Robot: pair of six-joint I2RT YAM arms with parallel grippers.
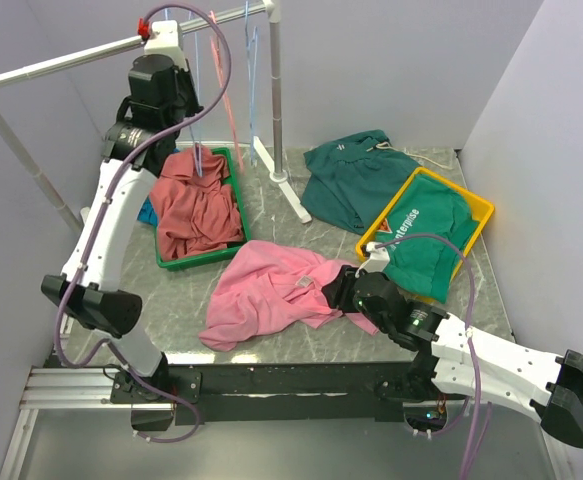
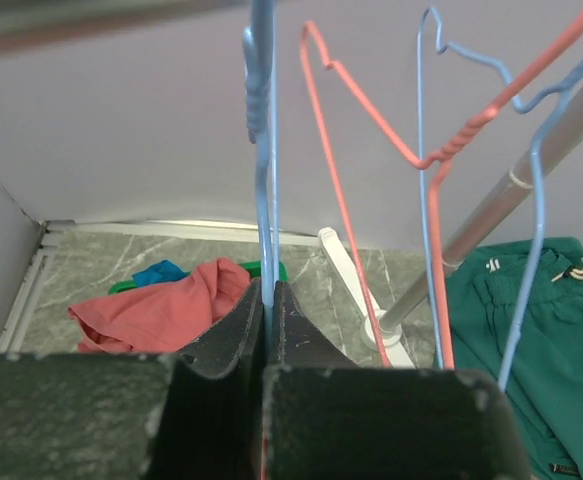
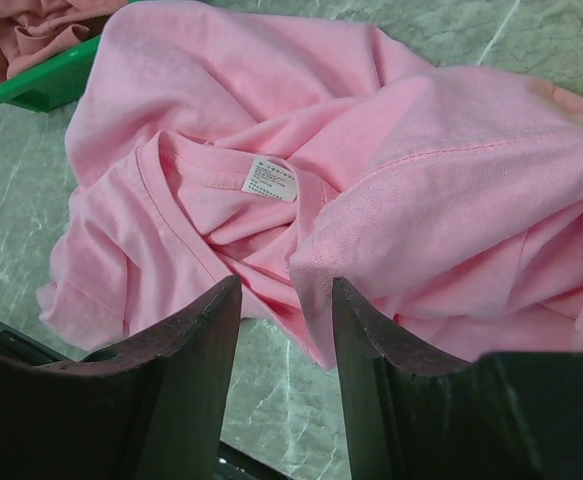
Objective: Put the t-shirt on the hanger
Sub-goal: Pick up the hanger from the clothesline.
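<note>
Up at eleven o'clock by the rack rail (image 1: 71, 62), the left tool (image 2: 268, 300) is pinching the light-blue hanger (image 2: 262, 150), its jaws fully closed on the thin wire. The pink hanger (image 2: 341, 180) is hanging just beside it at three o'clock. Doing this step well probably means lifting straight up until the hook clears the rail, without snagging the neighbouring wires. The t-shirt (image 3: 221, 120) is lying crumpled at six o'clock on the tabletop (image 1: 271, 210). The right tool (image 3: 284, 288) is hovering over its collar near the label (image 3: 270, 178), jaws roughly half open, holding nothing.
</note>
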